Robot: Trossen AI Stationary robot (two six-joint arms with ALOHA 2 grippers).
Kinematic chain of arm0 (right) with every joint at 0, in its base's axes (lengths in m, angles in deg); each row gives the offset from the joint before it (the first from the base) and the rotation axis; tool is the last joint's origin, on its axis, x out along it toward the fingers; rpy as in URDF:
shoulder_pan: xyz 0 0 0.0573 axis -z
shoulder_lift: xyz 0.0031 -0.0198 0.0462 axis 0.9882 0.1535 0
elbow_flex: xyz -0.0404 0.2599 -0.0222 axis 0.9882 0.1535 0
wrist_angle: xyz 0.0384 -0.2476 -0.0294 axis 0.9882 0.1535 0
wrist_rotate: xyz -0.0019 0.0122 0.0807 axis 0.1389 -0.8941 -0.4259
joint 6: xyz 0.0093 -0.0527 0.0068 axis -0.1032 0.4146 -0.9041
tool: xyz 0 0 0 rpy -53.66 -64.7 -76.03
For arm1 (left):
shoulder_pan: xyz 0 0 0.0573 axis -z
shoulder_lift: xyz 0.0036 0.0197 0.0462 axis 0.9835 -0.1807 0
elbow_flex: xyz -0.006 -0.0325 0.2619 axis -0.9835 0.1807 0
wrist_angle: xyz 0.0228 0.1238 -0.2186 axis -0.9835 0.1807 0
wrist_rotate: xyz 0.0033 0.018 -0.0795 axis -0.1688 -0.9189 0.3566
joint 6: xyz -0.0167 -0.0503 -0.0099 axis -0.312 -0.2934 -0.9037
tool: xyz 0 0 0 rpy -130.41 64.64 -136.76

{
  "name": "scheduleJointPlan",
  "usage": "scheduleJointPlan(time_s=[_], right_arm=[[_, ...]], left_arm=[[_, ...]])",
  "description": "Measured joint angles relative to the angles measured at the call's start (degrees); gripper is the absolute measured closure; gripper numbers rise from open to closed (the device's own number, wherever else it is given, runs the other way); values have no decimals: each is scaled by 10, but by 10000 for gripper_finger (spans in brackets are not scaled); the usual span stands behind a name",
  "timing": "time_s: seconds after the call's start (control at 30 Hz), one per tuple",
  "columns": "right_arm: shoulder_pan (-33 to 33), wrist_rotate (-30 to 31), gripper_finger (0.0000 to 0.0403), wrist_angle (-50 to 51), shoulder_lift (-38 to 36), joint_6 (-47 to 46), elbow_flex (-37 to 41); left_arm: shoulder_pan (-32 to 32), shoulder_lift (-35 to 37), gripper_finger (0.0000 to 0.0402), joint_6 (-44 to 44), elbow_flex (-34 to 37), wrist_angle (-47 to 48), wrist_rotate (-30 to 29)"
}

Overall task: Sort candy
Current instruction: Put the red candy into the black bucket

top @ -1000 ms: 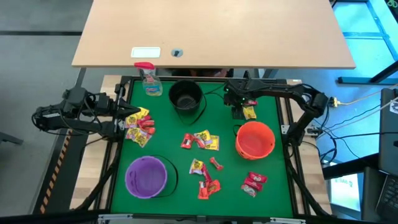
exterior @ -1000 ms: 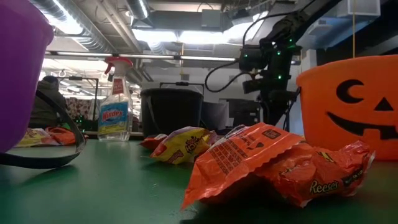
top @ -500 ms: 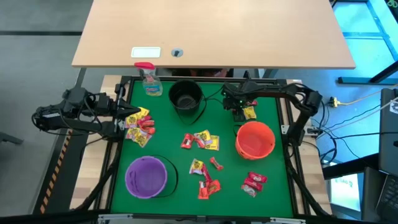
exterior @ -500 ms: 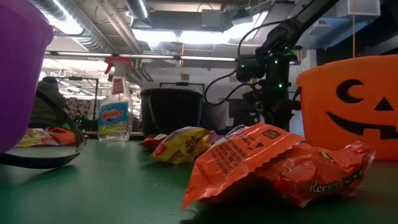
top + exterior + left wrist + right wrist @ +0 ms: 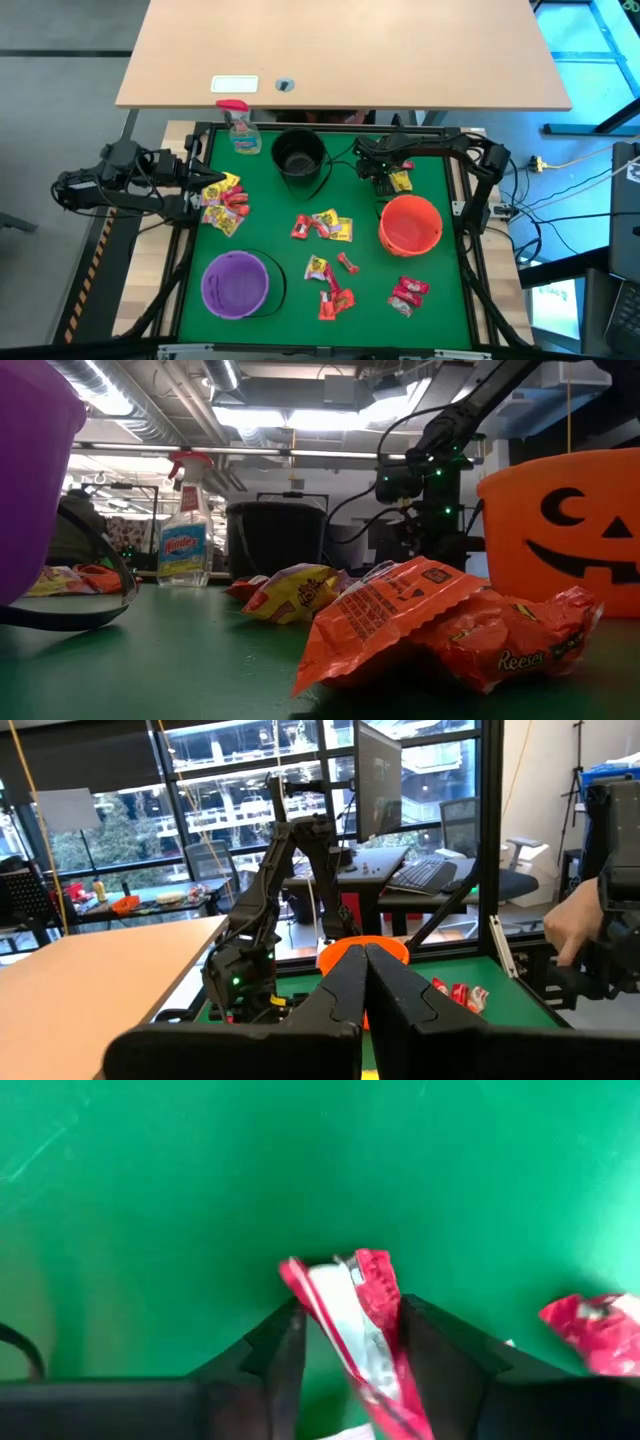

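Small shiny candy packets lie on the green mat in groups: a pile at the left edge (image 5: 222, 200), a middle cluster (image 5: 322, 226), some nearer the front (image 5: 332, 285) and three at the front right (image 5: 408, 294). My right gripper (image 5: 385, 178) points down at the far right, between the black bucket (image 5: 299, 154) and the orange bucket (image 5: 409, 224), closing on a red-and-white packet (image 5: 350, 1310) beside a yellow one (image 5: 401, 181). My left gripper (image 5: 365, 982) waits shut at the left edge, level, above the left pile. My right gripper has the red-and-white candy packet between its two fingers (image 5: 285, 1345), one on each flat side (image 5: 375, 1295). The fingers come from above, pointing down. The packet stands on edge between them; I cannot tell whether it is clear of the mat.
A purple bucket (image 5: 236, 284) stands at the front left and a clear spray bottle with a red top (image 5: 240, 128) at the far left corner. Another red packet (image 5: 595, 1330) lies close to the right gripper. A wooden table (image 5: 340, 50) stands beyond the far edge.
My right gripper has come down toward the candy at the far right of the mat, shifting slightly toward the left edge and rolling a little about its own axis. The candy and buckets lie as before.
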Motion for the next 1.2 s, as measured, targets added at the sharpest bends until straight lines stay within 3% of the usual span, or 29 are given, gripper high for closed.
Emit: scheduleJointPlan(time_s=[0.3, 0.63, 0.83, 1.0, 1.13, 1.2], right_arm=[[0, 3, 386, -2, 0, -8, 0], [0, -20, 362, 26, -15, -69, -80], [0, -115, 384, 46, -52, -95, -144], [0, -214, 374, 41, -100, -108, -159], [5, -339, 368, 10, -140, -126, -159], [9, -434, 372, -19, -158, -143, -159]], left_arm=[[0, 0, 401, 0, 0, -1, 0], [0, 0, 401, 0, 0, -3, 0], [0, 0, 401, 0, 0, -3, 0], [0, 0, 401, 0, 0, -3, 0], [0, 0, 401, 0, 0, -3, 0], [0, 0, 401, 0, 0, -3, 0]])
